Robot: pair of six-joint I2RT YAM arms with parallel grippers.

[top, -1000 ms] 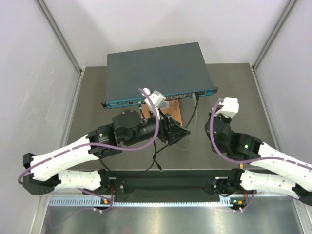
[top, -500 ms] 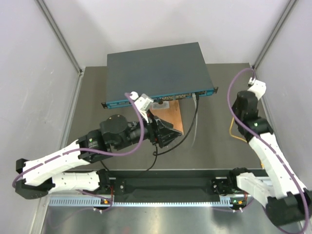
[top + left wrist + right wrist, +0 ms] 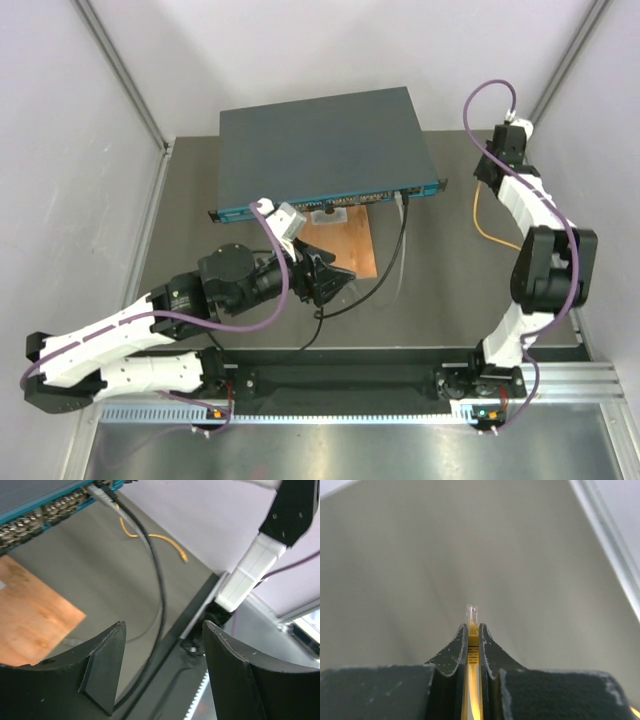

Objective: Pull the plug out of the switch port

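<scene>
The switch (image 3: 325,140) is a flat dark grey box with a teal front strip (image 3: 330,203); the strip also shows in the left wrist view (image 3: 45,516). A grey plug (image 3: 100,494) and a black cable (image 3: 156,580) sit in its right-end ports (image 3: 403,197). My right gripper (image 3: 482,178) is far right of the switch, shut on a yellow cable's clear plug (image 3: 472,615). The yellow cable (image 3: 487,228) trails down to the table. My left gripper (image 3: 338,278) is open and empty (image 3: 164,630), in front of the switch over the black cable.
A brown wooden board (image 3: 350,240) lies just in front of the switch strip, also seen in the left wrist view (image 3: 35,620). Black and grey cables (image 3: 385,270) loop across the table toward the near rail (image 3: 340,380). Grey walls close both sides.
My right arm swung from in front of the switch out to the far right and back, carrying the yellow cable. My left arm drew back a little toward the near left.
</scene>
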